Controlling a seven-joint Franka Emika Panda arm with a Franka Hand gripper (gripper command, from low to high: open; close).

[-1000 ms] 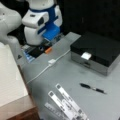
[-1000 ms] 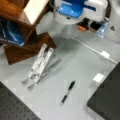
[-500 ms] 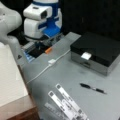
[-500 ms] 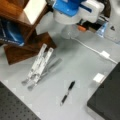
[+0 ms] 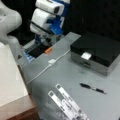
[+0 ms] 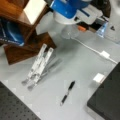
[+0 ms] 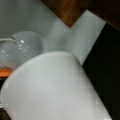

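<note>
Biggest thing here is the grey worktop [image 5: 75, 82], and most of the stuff on it sits spread out with bare space between. The arm [image 5: 47, 17] hangs over the far end, at a front view's top, folded down so the gripper [image 5: 46, 41] points at the dark tray [image 5: 37, 51] by the worktop's edge. I can't tell if the fingers are wide or narrow; the white and blue body hides them in both front views.

In the wrist view something white [image 7: 53, 87] fills most of the frame, tilted, right up against the camera. Hard to say if it's a thing in or near the fingers, or part of my own hand. Behind it is a clear glass [image 7: 22, 50], also showing in a front view [image 6: 68, 31] just below the arm.

The black box [image 5: 97, 50] sits shut at a front view's right, with a white tag [image 5: 85, 55] on its front edge. A wooden shelf [image 6: 22, 32] stands off to the side. The metal stand [image 6: 38, 63] is opened up. A white cable [image 5: 48, 65] runs across the worktop, its plug mid-way. An orange bit [image 5: 48, 50] lies near the tray. The pen [image 5: 92, 88] lies alone, well apart from the arm.
</note>
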